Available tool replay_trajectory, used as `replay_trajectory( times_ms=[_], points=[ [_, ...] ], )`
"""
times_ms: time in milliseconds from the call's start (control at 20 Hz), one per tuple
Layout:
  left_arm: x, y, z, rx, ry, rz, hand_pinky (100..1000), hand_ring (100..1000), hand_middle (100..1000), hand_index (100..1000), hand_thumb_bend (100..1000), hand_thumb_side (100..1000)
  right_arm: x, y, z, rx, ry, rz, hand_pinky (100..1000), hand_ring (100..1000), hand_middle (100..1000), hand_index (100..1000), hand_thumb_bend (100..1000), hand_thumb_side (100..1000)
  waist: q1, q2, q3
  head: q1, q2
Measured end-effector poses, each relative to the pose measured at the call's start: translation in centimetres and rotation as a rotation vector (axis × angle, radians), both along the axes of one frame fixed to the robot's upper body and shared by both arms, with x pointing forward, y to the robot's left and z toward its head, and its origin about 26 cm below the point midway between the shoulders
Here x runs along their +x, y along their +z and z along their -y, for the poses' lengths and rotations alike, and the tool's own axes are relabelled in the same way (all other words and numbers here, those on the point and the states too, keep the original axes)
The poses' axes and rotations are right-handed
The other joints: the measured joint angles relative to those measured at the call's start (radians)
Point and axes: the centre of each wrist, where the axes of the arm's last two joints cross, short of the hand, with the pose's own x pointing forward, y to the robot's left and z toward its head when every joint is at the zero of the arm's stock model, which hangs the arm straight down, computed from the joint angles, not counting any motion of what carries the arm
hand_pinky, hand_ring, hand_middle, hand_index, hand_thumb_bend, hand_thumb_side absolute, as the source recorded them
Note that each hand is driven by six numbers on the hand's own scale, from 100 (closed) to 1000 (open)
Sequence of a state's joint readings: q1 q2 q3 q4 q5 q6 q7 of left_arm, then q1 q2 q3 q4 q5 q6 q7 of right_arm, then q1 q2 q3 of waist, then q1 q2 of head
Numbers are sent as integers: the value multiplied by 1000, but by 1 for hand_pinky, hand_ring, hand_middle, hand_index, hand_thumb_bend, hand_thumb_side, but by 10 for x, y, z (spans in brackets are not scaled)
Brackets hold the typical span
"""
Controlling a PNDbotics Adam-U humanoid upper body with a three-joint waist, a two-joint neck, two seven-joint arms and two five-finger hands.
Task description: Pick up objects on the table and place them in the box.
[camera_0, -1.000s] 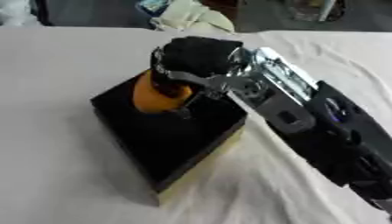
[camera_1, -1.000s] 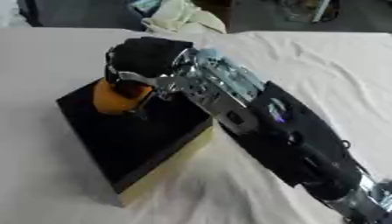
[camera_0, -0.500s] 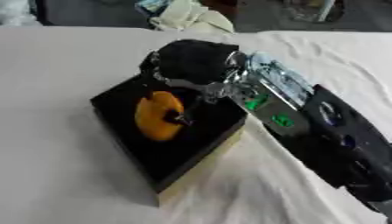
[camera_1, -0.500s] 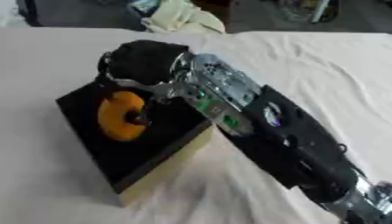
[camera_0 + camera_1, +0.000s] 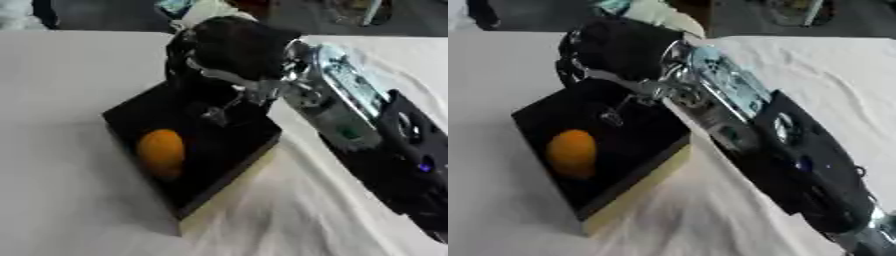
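While I look down through the head camera, my right hand (image 5: pixel 232 52) hangs over the far corner of the black box (image 5: pixel 249 152). My arm (image 5: pixel 798 165) comes in from the lower right and reaches up across the white cloth (image 5: pixel 61 75) to get there. I see the back of the hand, a dark round shape with silver parts under it. Its fingers hang down toward the box, but they blur into the black box, so I cannot tell how far they are spread. I see nothing in the hand.

An orange thing (image 5: pixel 161 152) lies inside the box, below the hand and a little to its left, well apart from the fingers. It looks like an egg shape. Its long side runs from the far side of the box toward me, almost straight up and down in my view. It sits near the box's left wall.

I cannot see my left hand.
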State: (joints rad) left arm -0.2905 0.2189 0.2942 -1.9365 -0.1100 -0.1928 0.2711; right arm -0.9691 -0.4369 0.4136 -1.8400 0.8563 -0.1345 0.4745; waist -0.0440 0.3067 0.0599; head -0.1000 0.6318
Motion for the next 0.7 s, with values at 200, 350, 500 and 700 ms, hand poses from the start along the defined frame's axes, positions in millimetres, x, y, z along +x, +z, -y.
replay_trajectory(
  times_ms=[200,350,500,700],
  points=[
    [0,0,0,-3,4,1,439,475,619,509,148,680,-15,18,42,238,-50,43,557,534,512,661,100,243,1,-1,-11,12,0],
    [-1,0,-2,-8,13,3,439,475,619,510,148,677,-18,23,78,425,-96,72,544,533,514,686,100,319,6,-1,-19,22,0],
    [-1,0,-2,-10,21,9,439,475,619,510,148,675,-18,20,112,572,-135,105,563,563,563,750,100,418,16,-1,-29,30,0],
    [-1,0,-4,-15,31,16,439,475,619,510,148,672,-21,9,150,683,-188,132,585,591,608,792,100,492,29,0,-42,39,1]
  ],
)
